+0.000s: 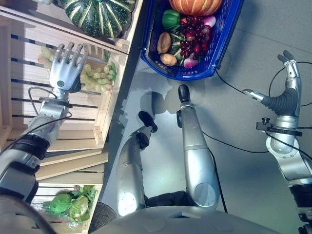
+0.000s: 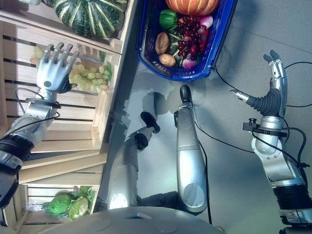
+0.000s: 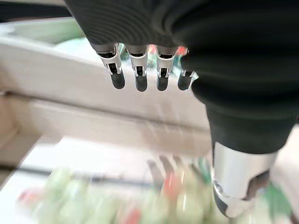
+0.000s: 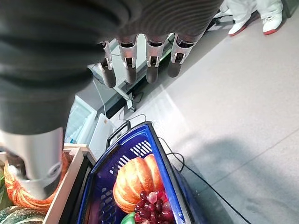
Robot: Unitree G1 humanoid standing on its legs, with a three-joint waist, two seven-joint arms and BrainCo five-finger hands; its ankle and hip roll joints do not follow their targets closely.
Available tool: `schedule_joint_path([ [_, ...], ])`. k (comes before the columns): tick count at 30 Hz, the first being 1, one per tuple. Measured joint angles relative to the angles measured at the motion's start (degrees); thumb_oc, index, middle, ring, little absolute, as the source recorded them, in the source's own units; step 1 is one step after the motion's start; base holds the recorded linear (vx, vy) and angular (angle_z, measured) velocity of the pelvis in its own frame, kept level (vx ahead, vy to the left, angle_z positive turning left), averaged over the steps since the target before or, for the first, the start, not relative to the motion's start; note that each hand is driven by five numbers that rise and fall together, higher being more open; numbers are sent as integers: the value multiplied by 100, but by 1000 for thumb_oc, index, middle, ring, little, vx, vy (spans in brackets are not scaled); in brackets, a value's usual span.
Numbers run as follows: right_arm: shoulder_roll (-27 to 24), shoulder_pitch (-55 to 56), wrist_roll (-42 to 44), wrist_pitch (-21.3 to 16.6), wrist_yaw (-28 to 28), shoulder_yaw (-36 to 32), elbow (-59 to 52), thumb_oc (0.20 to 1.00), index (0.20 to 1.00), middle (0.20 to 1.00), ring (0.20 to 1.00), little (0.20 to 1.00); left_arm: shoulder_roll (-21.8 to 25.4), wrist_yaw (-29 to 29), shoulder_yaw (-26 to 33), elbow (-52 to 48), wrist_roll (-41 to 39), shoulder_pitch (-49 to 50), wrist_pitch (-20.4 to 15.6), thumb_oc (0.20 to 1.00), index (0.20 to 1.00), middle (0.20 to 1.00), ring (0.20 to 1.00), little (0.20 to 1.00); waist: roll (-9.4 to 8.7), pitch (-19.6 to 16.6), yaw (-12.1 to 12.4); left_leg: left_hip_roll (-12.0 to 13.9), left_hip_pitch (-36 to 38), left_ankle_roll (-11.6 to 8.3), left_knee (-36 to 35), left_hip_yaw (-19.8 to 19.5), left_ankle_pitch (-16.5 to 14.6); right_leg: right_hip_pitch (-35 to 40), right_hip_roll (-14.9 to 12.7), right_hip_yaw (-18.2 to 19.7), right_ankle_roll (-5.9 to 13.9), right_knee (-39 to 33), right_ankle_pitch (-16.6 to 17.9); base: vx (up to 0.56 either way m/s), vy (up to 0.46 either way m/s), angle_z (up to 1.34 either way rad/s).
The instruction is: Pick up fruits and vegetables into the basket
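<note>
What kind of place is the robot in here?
Probably a mock grocery or produce stall: wooden crates holding green grapes and a striped squash, beside a blue shopping basket on the floor.

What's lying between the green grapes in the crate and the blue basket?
In the left eye view, the wooden crate's side wall and then bare grey floor lie between the green grapes and the blue basket.

The left hand hangs over a wooden crate, with a bunch of grapes lying in that crate just beside its fingers. Beyond the fingertips, a striped squash sits on the next crate. To that hand's right, on the floor, stands the basket, holding a pumpkin, a pepper and dark grapes. The right hand is well right of the basket, over the floor.
</note>
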Motion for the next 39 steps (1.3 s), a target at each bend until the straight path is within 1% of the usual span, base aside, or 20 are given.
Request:
schedule_joint_path([
  [2, 0, 1, 0, 0, -28, 0, 0, 1000, 1000, 1000, 1000, 1000, 2, 48, 0, 69, 7, 19, 13, 1000, 1000, 1000, 1000, 1000, 0, 0, 53, 0, -43, 0, 22, -11, 0, -33, -2, -1, 0, 5, 0, 1, -3, 2],
  [5, 2, 4, -6, 2, -76, 3, 6, 1000, 1000, 1000, 1000, 1000, 2, 453, 64, 39, -56, 133, 99, 1000, 1000, 1000, 1000, 1000, 0, 0, 120, -3, -109, 1, 41, -16, 0, -95, -5, -2, -16, 12, 11, 0, 0, 0],
  [8, 1, 94, -17, -4, -204, 2, 23, 1000, 1000, 1000, 1000, 1000, 4, 1020, 402, -262, -517, 309, 69, 1000, 1000, 1000, 1000, 1000, 0, 0, 161, -12, -146, 3, 66, -49, -2, -99, -8, -26, -29, 14, 19, 5, 5, 3],
  [9, 5, 134, -19, -4, -252, 9, 30, 1000, 1000, 1000, 1000, 1000, 8, 1228, 502, -368, -690, 323, 25, 1000, 1000, 1000, 1000, 1000, 0, 0, 199, -15, -144, 4, 66, -49, -3, -98, -8, -25, -28, 15, 18, 0, 0, 0],
  [11, 16, 188, -60, -8, -314, 22, 28, 1000, 1000, 1000, 1000, 1000, 23, 1654, 886, -772, -1035, 465, -133, 1000, 1000, 1000, 1000, 1000, 0, 0, 235, -31, -145, 6, 71, -56, -5, -96, -14, -25, -28, 22, 18, 0, 0, 0],
  [14, 18, 213, -70, -7, -406, 26, 25, 1000, 1000, 1000, 1000, 1000, 28, 1944, 1217, -1136, -1004, 521, -253, 1000, 1000, 1000, 1000, 1000, 0, 0, 277, -41, -144, 8, 83, -66, -4, -93, -25, -27, -28, 38, 18, 0, 0, 0],
  [17, 18, 218, -79, -2, -414, 28, 21, 1000, 1000, 1000, 1000, 1000, 52, 1920, 1262, -1330, -909, 545, -254, 1000, 1000, 1000, 1000, 1000, 0, 0, 304, -48, -143, 12, 86, -70, -1, -92, -34, -34, -27, 42, 18, 0, 0, 0],
  [20, 11, 248, -81, 0, -415, 26, 10, 1000, 1000, 1000, 1000, 1000, 94, 1901, 1256, -1382, -578, 615, -239, 1000, 1000, 1000, 1000, 1000, 0, 0, 306, -52, -145, 15, 88, -71, 1, -92, -40, -36, -26, 44, 17, 0, 0, 0],
  [24, 11, 315, -79, -10, -414, 27, 10, 1000, 1000, 1000, 1000, 1000, 263, 1795, 1188, -1371, -247, 628, -88, 1000, 1000, 1000, 1000, 1000, 0, 0, 280, -56, -147, 15, 88, -69, 0, -93, -42, -34, -24, 35, 17, 7, 25, 0],
  [27, 12, 316, -78, -46, -414, 28, 13, 1000, 1000, 1000, 1000, 1000, 433, 1714, 971, -1256, -275, 503, -16, 1000, 1000, 1000, 1000, 1000, 0, 0, 242, -59, -147, 17, 83, -60, -2, -96, -39, -28, -24, 29, 18, 0, 0, 0],
  [29, 12, 315, -78, -94, -414, 29, 13, 1000, 1000, 1000, 1000, 1000, 433, 1617, 840, -1101, -287, 372, -9, 1000, 1000, 1000, 1000, 1000, 0, 0, 215, -57, -150, 17, 83, -58, -4, -100, -37, -27, -24, 26, 18, 0, 0, 0],
  [33, 12, 281, -81, -118, -413, 49, 13, 1000, 1000, 1000, 1000, 1000, 401, 1065, 521, -827, -557, 53, -2, 1000, 1000, 1000, 1000, 1000, 0, 0, 181, -38, -173, 14, 81, -35, -9, -135, -18, -11, -3, 22, 5, 6, 2, -3],
  [36, 12, 271, -90, -118, -413, 47, 35, 1000, 1000, 1000, 1000, 1000, 313, 735, 483, -572, -662, -15, 10, 1000, 1000, 1000, 1000, 1000, 0, 0, 133, -17, -200, 8, 81, -9, -12, -176, 0, 0, -7, 24, 7, 10, 3, -3],
  [39, 11, 250, -131, -118, -414, 48, 34, 1000, 1000, 1000, 1000, 1000, 247, 547, 381, -409, -667, -22, 11, 1000, 1000, 1000, 1000, 1000, 0, 0, 93, -11, -206, 10, 80, -7, -16, -179, -1, -1, -25, 19, 18, 0, 0, 0],
])
